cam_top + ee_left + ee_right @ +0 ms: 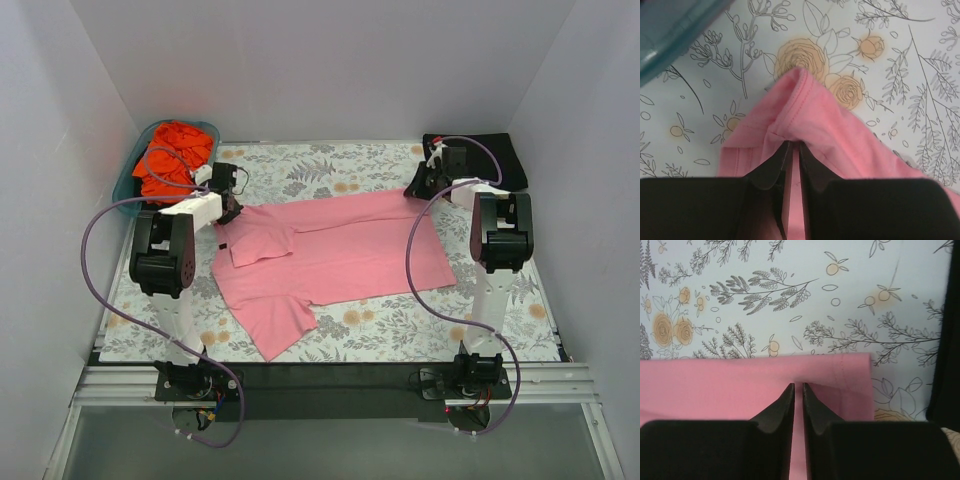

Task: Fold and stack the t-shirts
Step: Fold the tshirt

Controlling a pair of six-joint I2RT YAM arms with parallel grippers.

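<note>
The light pink t-shirt [330, 255] lies spread on the floral table, one sleeve folded over at its left part. My left gripper [228, 200] is shut on the shirt's far left corner; in the left wrist view the jaws pinch a raised fold of pink cloth [810, 110]. My right gripper [425, 180] is shut on the shirt's far right corner near the hem [840, 375]. The orange-red t-shirt [172, 160] is bunched in the teal basket. The black t-shirt [500, 155] lies folded at the far right.
The teal plastic basket [128, 182] stands at the far left corner, and its rim shows in the left wrist view [670, 45]. White walls enclose the table on three sides. Purple cables loop beside both arms.
</note>
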